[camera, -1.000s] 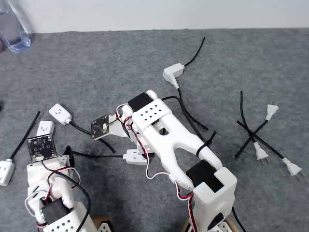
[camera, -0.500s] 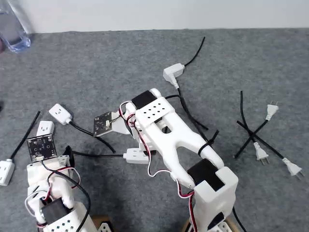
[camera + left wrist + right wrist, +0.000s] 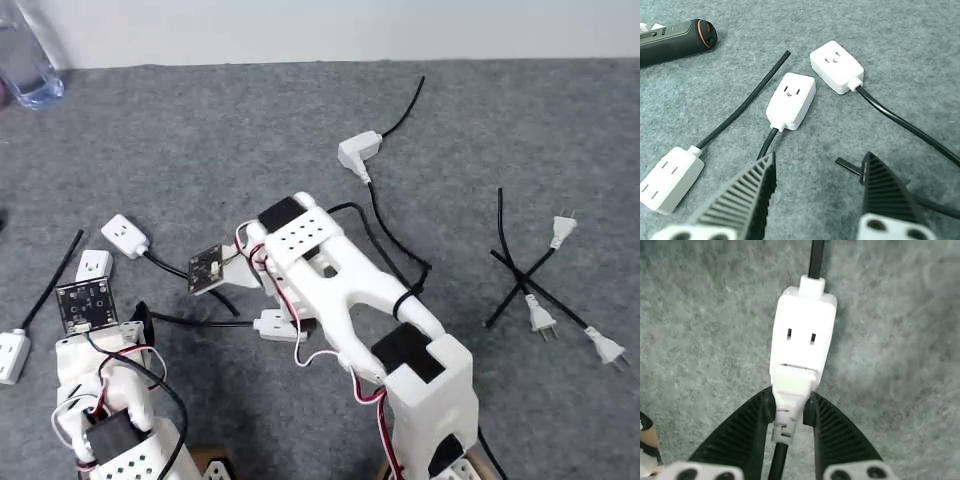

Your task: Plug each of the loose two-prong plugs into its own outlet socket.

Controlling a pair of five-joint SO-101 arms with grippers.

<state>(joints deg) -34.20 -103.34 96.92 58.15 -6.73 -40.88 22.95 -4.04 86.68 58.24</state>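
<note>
- At left gripper (image 3: pixel 820 159): spread wide, empty, above three spare sockets (image 3: pixel 791 100).
- At right gripper (image 3: pixel 790 399): clamped on plug (image 3: pixel 789 385), apparently seated in socket (image 3: pixel 802 335); prongs hidden.
- Farther out, rightward: three loose plugs (image 3: pixel 541 319) left to fit.

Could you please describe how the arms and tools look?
The right arm and left arm are white plastic with black servo blocks, loose red, white and black wires, and a small dark circuit board. The right arm's top plate has rows of holes. The left tool and right tool have black ribbed fingers on white bases.
</note>
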